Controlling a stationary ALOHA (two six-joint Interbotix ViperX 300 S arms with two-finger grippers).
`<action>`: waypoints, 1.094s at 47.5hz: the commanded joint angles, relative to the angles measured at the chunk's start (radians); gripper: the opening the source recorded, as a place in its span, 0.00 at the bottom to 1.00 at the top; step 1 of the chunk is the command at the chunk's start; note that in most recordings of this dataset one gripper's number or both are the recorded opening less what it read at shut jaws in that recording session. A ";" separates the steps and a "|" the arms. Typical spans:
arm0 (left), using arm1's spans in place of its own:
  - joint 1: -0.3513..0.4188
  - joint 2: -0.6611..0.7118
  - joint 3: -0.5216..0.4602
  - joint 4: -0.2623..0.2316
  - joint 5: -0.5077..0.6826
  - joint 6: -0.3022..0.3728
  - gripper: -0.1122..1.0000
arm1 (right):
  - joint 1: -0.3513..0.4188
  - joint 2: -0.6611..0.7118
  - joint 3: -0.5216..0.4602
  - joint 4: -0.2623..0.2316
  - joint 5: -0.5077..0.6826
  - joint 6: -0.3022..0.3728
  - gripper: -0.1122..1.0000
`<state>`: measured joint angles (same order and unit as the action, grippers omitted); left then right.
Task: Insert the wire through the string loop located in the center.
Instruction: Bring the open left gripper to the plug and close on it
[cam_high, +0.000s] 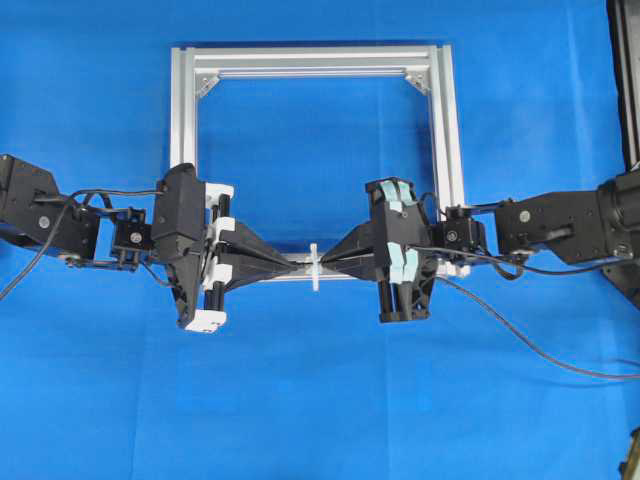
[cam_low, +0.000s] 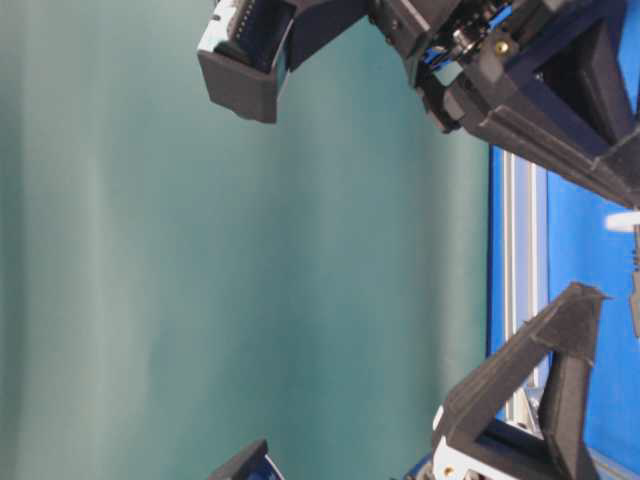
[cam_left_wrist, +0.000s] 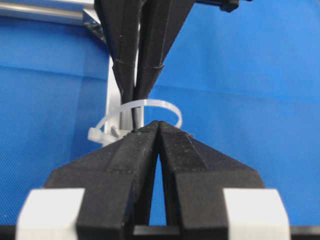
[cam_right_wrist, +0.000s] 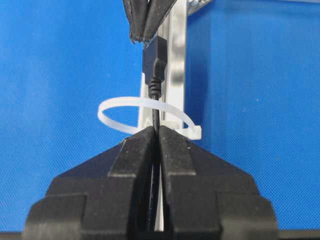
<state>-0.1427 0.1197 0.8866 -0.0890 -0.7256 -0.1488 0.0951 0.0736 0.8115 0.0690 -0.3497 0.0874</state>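
Overhead, you see both grippers meet tip to tip at the string loop (cam_high: 313, 266) on the silver frame (cam_high: 180, 110). Your left wrist view: left gripper (cam_left_wrist: 159, 125) pressed together at the loop. Right wrist view — right gripper (cam_right_wrist: 156, 130) pinching the wire (cam_right_wrist: 155, 90), plug already through.

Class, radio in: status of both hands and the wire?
Right hand shut on wire. Left hand shut on plug end. Wire through string loop. Nothing blocking.
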 joint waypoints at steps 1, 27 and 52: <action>-0.006 -0.020 -0.021 0.002 -0.005 0.000 0.18 | 0.002 -0.011 -0.009 0.003 -0.006 -0.002 0.08; -0.020 -0.008 -0.054 0.003 0.067 0.000 0.92 | 0.002 -0.011 -0.009 0.003 -0.006 -0.002 0.08; 0.012 0.061 -0.063 0.002 0.129 0.011 0.92 | 0.003 -0.011 -0.009 0.002 -0.006 0.000 0.08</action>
<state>-0.1319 0.1948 0.8406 -0.0890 -0.5921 -0.1396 0.0966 0.0736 0.8115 0.0690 -0.3497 0.0874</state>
